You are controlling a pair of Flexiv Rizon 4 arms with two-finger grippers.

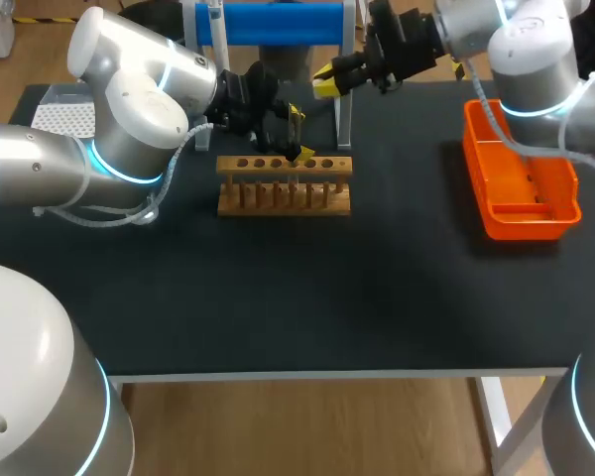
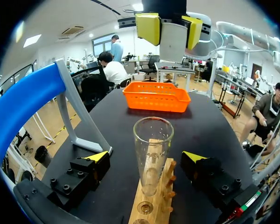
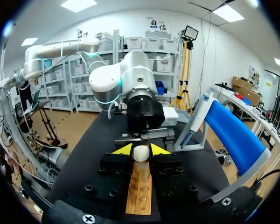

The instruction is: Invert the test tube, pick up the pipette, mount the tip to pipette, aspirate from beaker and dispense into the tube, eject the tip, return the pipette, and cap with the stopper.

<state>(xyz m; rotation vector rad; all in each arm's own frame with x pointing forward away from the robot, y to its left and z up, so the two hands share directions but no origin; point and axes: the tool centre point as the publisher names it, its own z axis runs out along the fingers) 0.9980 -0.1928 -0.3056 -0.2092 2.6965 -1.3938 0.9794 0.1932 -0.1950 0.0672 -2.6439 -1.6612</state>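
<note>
Head view, bench contents, near to far.

1. Wooden rack, centre of the table, one row of holes on top.
2. Test tube, clear glass, standing upright in the rack, mouth up and uncapped.
3. Left gripper, over the rack. Its fingers are spread to either side of the tube with a gap showing on each side, so nothing is gripped.
4. Orange basket, right side of the table, well apart from the rack.
5. Right gripper, just beyond the rack and above it, its fingers closed on the white stopper from both sides.
6. Blue stand, far edge, with the pipette hanging on it.

Stage, as judged: only the capping remains.

Hazards:
- The tube is unclamped, so a stopper brought down off-centre would catch the rim and tilt or lift the glass in its hole.
- The stopper is rounded and pinched at its sides, so it may slip sideways under push.
- The two grippers are close together, and a low approach risks finger-to-finger contact.
</note>
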